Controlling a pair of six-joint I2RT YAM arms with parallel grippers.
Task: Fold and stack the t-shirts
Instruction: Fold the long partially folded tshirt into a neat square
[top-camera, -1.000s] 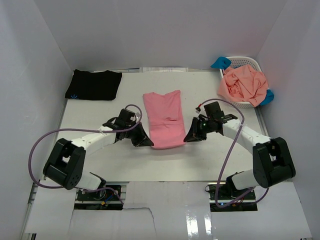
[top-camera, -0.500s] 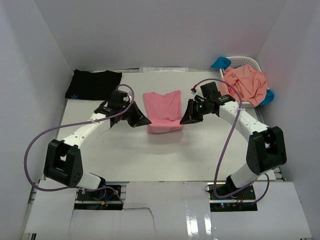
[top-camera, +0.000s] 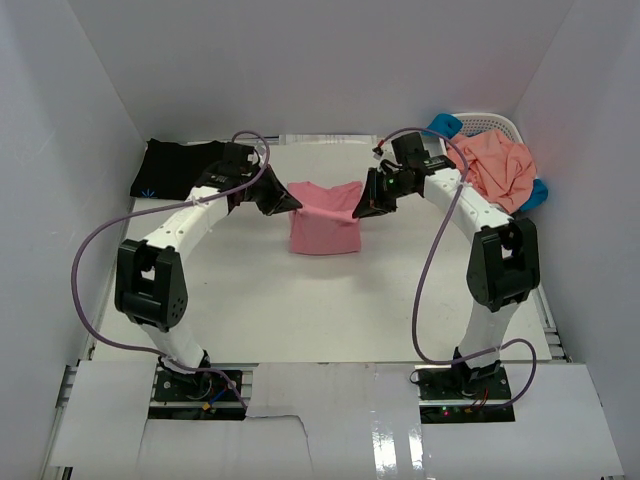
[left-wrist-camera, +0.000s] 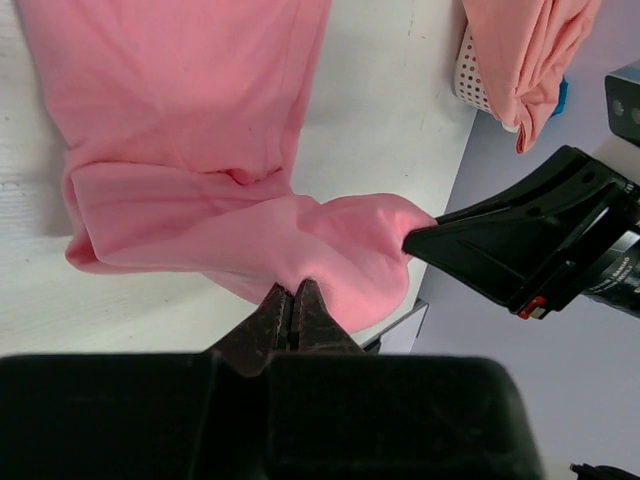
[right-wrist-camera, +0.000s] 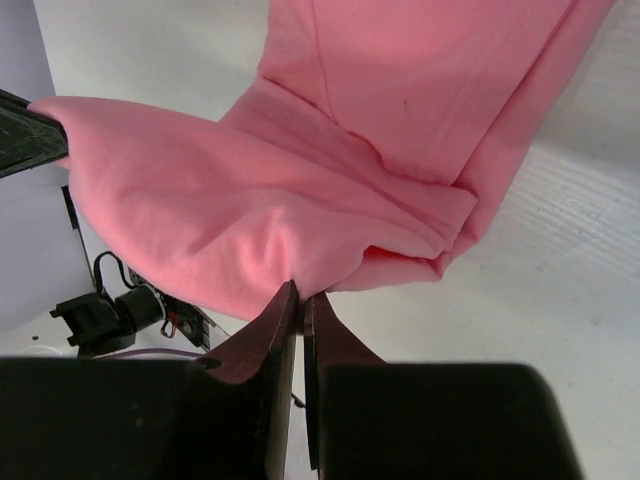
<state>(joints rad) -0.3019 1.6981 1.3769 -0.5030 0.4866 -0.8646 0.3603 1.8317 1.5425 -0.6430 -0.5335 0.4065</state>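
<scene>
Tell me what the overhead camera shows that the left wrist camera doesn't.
Only overhead: the black t-shirt lying at the far left, out of the wrist camera's frame. Only the left wrist: a close look at the left claw pinched shut on an edge of the pink t-shirt. Both: the pink t-shirt held up between the two claws, the right claw gripping its other side, and the salmon-orange t-shirt draped over the white basket.

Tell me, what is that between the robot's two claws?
The rose-pink t-shirt: the left gripper and right gripper each pinch its edge, so the cloth spans the gap. The top view shows it best.
</scene>
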